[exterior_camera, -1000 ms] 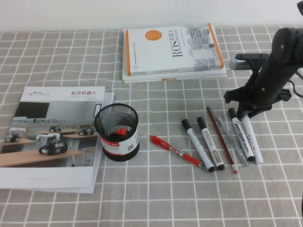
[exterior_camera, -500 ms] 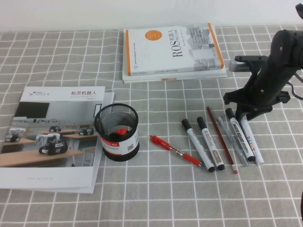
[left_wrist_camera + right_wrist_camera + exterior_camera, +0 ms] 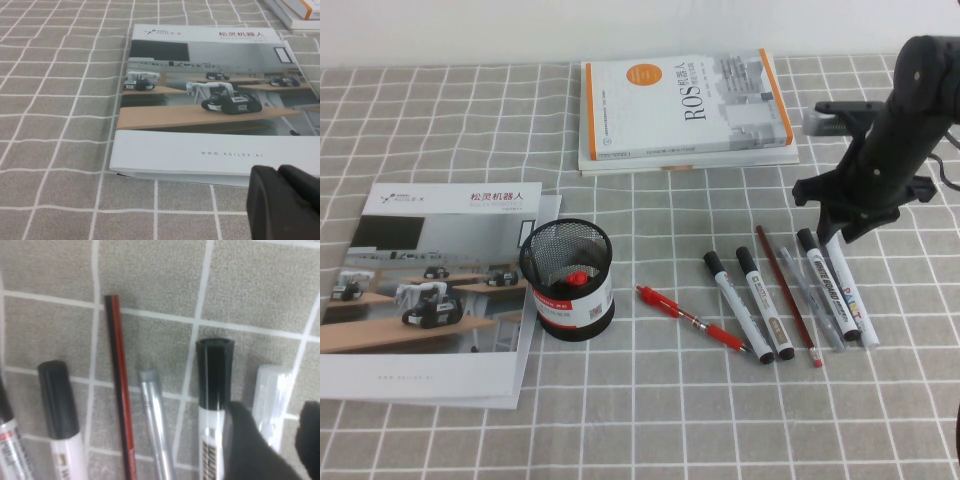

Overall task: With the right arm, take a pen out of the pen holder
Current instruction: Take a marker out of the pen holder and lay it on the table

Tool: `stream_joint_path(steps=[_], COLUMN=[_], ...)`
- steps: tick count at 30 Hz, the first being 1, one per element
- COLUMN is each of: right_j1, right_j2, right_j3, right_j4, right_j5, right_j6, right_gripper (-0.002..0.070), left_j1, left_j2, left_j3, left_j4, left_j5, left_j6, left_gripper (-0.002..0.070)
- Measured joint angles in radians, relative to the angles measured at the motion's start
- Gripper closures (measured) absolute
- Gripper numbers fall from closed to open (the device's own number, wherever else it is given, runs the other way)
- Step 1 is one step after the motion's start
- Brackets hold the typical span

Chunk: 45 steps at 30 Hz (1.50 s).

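Right gripper (image 3: 276,426), jaws apart, seemingly straddles the white-capped marker (image 3: 270,385); left gripper (image 3: 284,202) hovers by the brochure (image 3: 200,107).

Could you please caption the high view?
Right gripper open above the white marker, right of mesh pen holder; left gripper near brochure.

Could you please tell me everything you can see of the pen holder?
The pen holder is a black wire-mesh cylinder, open-topped, with a red-and-white label band round its lower half. It stands upright on the checked tablecloth at the brochure's right edge; a red pen top shows inside. Nothing grips it: the right gripper hangs open over the markers far to its right, the left gripper short of the brochure's near edge.
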Motion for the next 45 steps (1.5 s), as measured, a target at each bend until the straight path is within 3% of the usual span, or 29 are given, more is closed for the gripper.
stream_joint_path(steps=[4, 8, 15, 18, 28, 39, 45], right_j1=[0.002, 0.025, 0.101, 0.121, 0.124, 0.124, 0.124], right_j2=[-0.003, -0.061, -0.372, -0.533, -1.030, -1.641, -1.773], right_j3=[-0.033, -0.028, 0.104, 0.199, 0.510, 0.992, 1.147], right_j4=[-0.012, -0.051, -0.129, -0.132, -0.132, -0.115, -0.105], right_j5=[0.045, 0.068, 0.011, -0.015, -0.018, -0.178, -0.166], right_j6=[0.000, 0.000, 0.002, 0.021, 0.045, 0.073, 0.127], right_gripper=[0.0432, 0.0441, 0.0646, 0.0675, 0.0688, 0.0688, 0.0688], left_j1=[0.000, 0.000, 0.000, 0.000, 0.000, 0.000, 0.000], left_j2=[0.000, 0.000, 0.000, 0.000, 0.000, 0.000, 0.000], left_j3=[0.000, 0.000, 0.000, 0.000, 0.000, 0.000, 0.000], left_j4=[0.000, 0.000, 0.000, 0.000, 0.000, 0.000, 0.000], left_j5=[0.000, 0.000, 0.000, 0.000, 0.000, 0.000, 0.000], left_j6=[0.000, 0.000, 0.000, 0.000, 0.000, 0.000, 0.000], left_gripper=[0.0678, 0.0678, 0.0678, 0.0678, 0.0678, 0.0678, 0.0678])
